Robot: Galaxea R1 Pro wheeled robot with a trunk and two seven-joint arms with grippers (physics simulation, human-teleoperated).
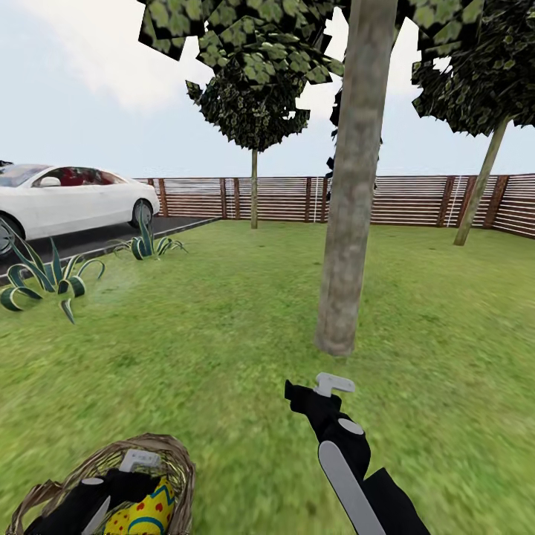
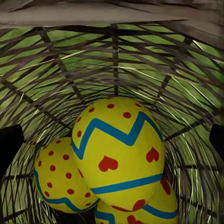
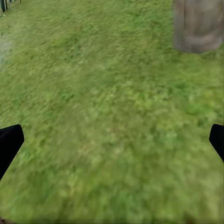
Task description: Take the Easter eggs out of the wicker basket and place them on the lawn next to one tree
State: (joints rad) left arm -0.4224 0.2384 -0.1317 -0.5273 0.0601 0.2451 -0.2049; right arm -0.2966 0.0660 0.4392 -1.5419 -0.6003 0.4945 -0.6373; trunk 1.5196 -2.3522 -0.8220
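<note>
A white car (image 1: 70, 199) stands on the dark driveway (image 1: 89, 239), far to the left of the tree, with spiky striped plants (image 1: 44, 279) along the driveway's edge where it meets the lawn (image 1: 223, 327). Near the bottom of the head view, left of the tree and closer to the robot, sits the wicker basket (image 1: 182, 464) on the grass. The left gripper (image 1: 137, 461) reaches down into it, above a yellow egg with blue zigzags (image 1: 148, 509). In the left wrist view three eggs lie in the basket (image 2: 112, 60): a large top egg (image 2: 119, 154) with red hearts, a dotted egg (image 2: 58, 179) touching it on one side, and a third egg (image 2: 154, 210) partly hidden under the top one. The left gripper's (image 2: 112, 140) black fingertips (image 2: 9, 142) show at both edges of that view, wide apart, so it is open and holds nothing.

The thick grey-brown tree (image 1: 353, 186) rises from the lawn at the middle of the head view. The right gripper (image 1: 327, 386) hovers over the grass just in front of the trunk's base, a little to its left. In the right wrist view its fingertips (image 3: 9, 142) are spread far apart, open and empty, with grass (image 3: 107, 116) between them and the trunk base (image 3: 198, 25) beyond.

Behind the tree a brown slatted fence (image 1: 409, 199) runs across the garden, with a thin-trunked tree (image 1: 254, 186) to the left and a leaning one (image 1: 483, 178) to the right.
</note>
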